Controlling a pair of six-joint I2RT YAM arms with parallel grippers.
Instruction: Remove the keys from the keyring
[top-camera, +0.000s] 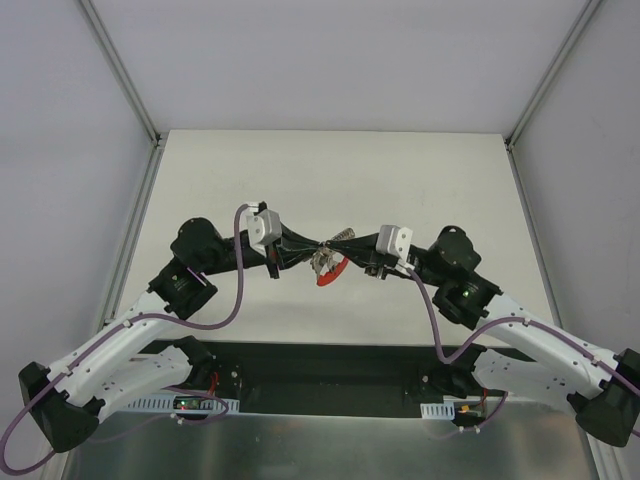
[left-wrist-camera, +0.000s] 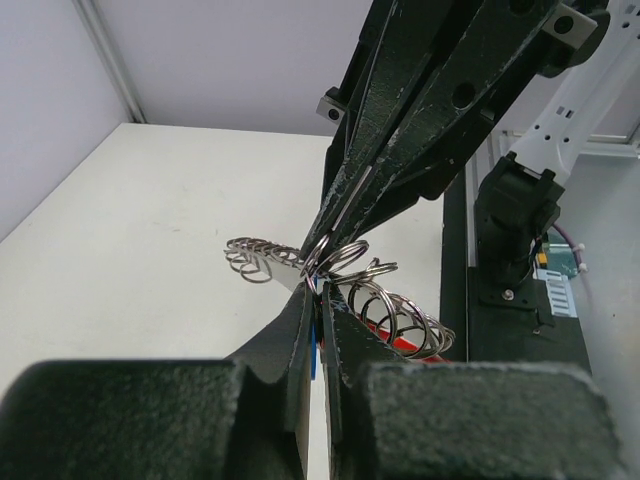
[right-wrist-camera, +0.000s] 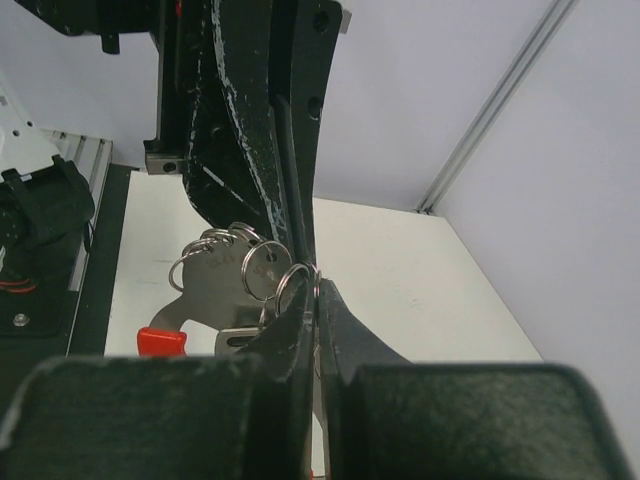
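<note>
From above, left end effector (top-camera: 312, 247) and right end effector (top-camera: 341, 248) meet mid-desk (top-camera: 300, 170), far from every edge, keyring (top-camera: 331, 275) and keys (top-camera: 322, 262) hanging between them. Left wrist: its jaws are pinched tight on the keyring wire. Right wrist: pinched likewise, probably to pry the coils apart.

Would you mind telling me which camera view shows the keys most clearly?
The right wrist view: the keys hang flat-on and fill a small part of the frame. The left wrist view shows mostly the keyring loops; the top view shows only a tiny silvery cluster beside the red tag.
</note>
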